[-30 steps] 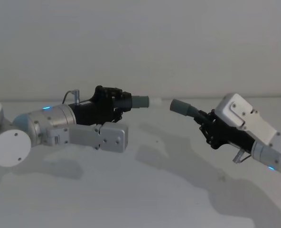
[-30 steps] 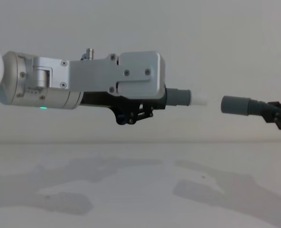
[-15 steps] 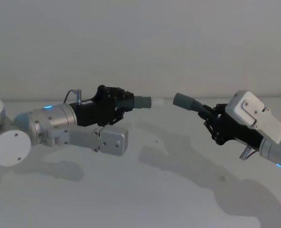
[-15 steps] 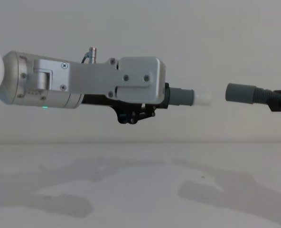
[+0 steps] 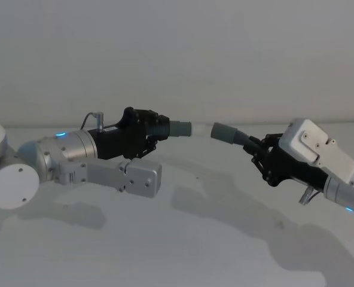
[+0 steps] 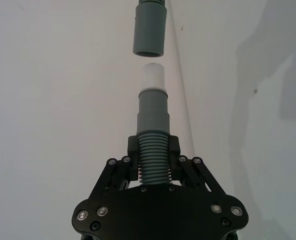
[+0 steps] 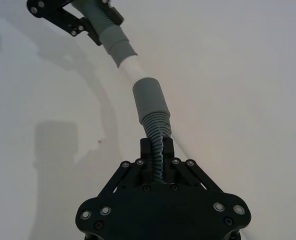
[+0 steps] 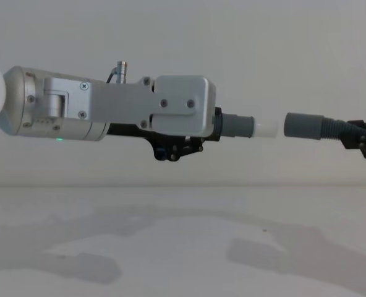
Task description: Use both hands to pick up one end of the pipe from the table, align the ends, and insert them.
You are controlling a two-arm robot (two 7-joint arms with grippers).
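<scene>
Above the table point(image 5: 183, 251), the left gripper point(image 6: 153, 159) clamps the ribbed part of one pipe piece point(image 8: 237, 125), its whitish spigot point(image 8: 266, 130) pointing at the grey socket point(image 8: 303, 125) of the other piece, which the right gripper point(image 7: 156, 155) grips by its ribbed hose. The two ends sit nearly in line, just apart, with open air between them. Both pieces hang clear of the table, which carries their shadows.

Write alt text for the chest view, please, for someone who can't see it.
Two pipe ends face each other in mid-air with a small gap: a whitish spigot on the left claw's piece and a grey socket on the right claw's piece. Both hang above the white table, roughly level.
</scene>
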